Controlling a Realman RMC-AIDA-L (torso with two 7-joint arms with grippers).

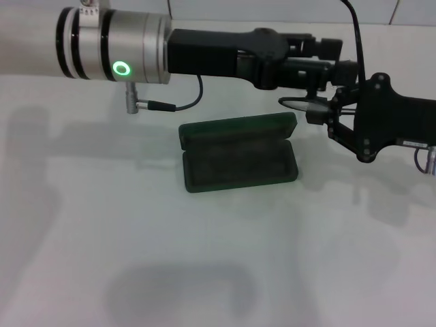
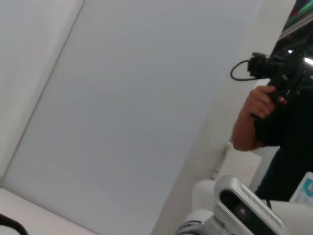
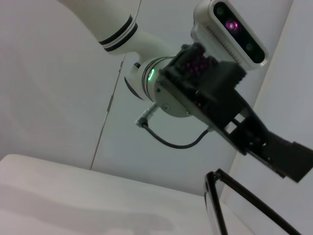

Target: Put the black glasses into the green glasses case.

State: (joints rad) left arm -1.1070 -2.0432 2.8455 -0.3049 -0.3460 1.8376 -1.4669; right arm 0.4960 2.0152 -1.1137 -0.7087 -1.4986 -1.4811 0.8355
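The green glasses case (image 1: 238,163) lies open on the white table at mid-view, its lid (image 1: 238,127) folded back towards the far side and its dark lining empty. The black glasses (image 1: 298,104) hang in the air just above and to the right of the case's lid corner. My right gripper (image 1: 320,112) is shut on them at their right side. In the right wrist view the glasses' frame (image 3: 213,205) and one temple arm show close up. My left gripper (image 1: 337,65) reaches across from the left and hovers just above the glasses; it also shows in the right wrist view (image 3: 288,164).
The left arm's silver wrist (image 1: 129,48) and its cable (image 1: 170,105) span the back of the table above the case. The white table (image 1: 204,259) stretches towards me in front of the case. A person holding a camera (image 2: 266,100) stands off to the side.
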